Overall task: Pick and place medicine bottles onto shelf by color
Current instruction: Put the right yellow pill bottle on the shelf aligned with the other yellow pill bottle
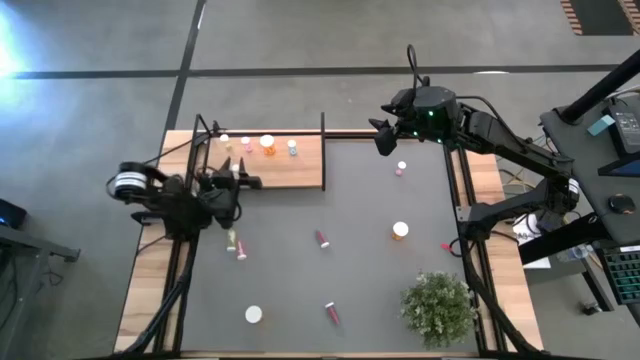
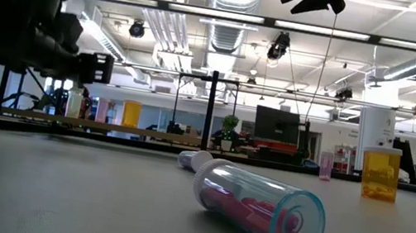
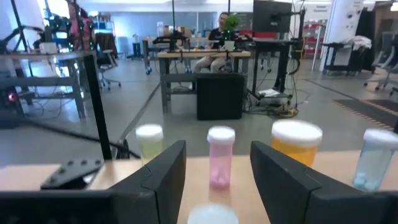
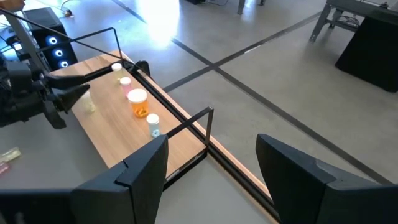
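Observation:
The light-wood shelf (image 1: 270,165) lies at the table's far left. On it stand a yellow-green bottle (image 3: 149,144), a pink one (image 3: 220,158), an orange one (image 3: 296,144) and a pale blue one (image 3: 375,158). My left gripper (image 1: 243,180) hovers open over the shelf's near left part. A white cap (image 3: 212,214) shows low between its fingers, with a gap on either side. My right gripper (image 1: 382,137) is open and empty, high over the table's far edge. Loose bottles lie or stand on the dark tabletop: pink (image 1: 322,239), pink (image 1: 331,313), orange (image 1: 400,231).
More bottles are on the table: a pair lying at the left (image 1: 236,244), a white-capped one (image 1: 254,314), a small pink one (image 1: 401,168). A bushy green plant (image 1: 437,306) stands at the near right. A black frame (image 1: 323,150) stands around the shelf.

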